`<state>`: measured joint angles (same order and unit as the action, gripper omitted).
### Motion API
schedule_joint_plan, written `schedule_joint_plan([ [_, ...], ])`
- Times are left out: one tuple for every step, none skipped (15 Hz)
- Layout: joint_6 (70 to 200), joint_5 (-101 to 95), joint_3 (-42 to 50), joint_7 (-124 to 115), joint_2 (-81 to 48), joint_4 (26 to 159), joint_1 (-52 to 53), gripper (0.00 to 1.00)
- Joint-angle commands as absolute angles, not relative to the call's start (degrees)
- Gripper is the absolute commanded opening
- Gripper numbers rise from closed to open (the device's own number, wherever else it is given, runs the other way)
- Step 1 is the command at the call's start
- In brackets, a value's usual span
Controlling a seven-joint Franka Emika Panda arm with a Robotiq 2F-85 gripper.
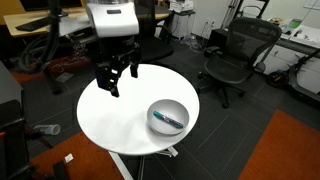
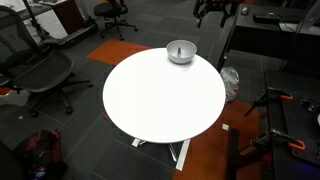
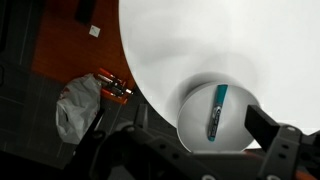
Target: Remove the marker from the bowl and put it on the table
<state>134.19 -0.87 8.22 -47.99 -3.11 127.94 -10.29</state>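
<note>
Approach step: black pincer hovers, jaws spread; slim teal-blue marker waits in round silver-grey bowl at four o'clock. Descend there next.

Slim teal-blue marker, darker at one end, lying flat and slightly slanted inside the bowl, shorter than the bowl's width. In the wrist view, teal end uppermost, dark end lowest, set a little off the bowl's middle. Also seen in an exterior view as a thin bluish streak across the inside. Round, shallow, silver-grey bowl, upright, seated on the plain white round worktop, close to its edge and well apart from its centre in both exterior views.
</note>
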Motion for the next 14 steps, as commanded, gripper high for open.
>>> schedule_joint_plan([
  [135.54,-1.60,9.08,-49.58,-7.63,124.55,-9.31,1.00],
  [135.53,-1.66,9.24,-49.60,-8.55,123.85,-9.10,1.00],
  [134.84,-0.71,9.38,-47.83,-6.43,125.99,-9.17,1.00],
  [134.85,-0.68,9.50,-47.81,-7.35,125.33,-9.03,1.00],
  [134.86,-0.66,9.56,-47.80,-8.00,124.83,-8.97,1.00],
  [134.86,-0.64,9.60,-47.79,-8.36,124.54,-8.94,1.00],
  [134.86,-0.64,9.62,-47.78,-8.49,124.35,-8.93,1.00],
  [134.86,-0.64,9.62,-47.78,-8.51,124.25,-8.93,1.00],
  [135.53,-1.28,9.77,-49.40,-9.01,123.96,-8.71,1.00],
  [135.97,-0.59,9.79,-49.44,-9.80,123.47,-8.82,1.00],
  [136.03,-0.86,9.99,-50.25,-10.33,123.17,-8.74,1.00],
  [135.98,-1.06,10.20,-50.90,-11.07,122.73,-8.70,1.00],
  [136.36,-1.41,10.45,-52.01,-11.77,122.40,-8.62,1.00],
  [136.83,-1.22,10.60,-52.51,-12.57,122.00,-8.60,1.00],
])
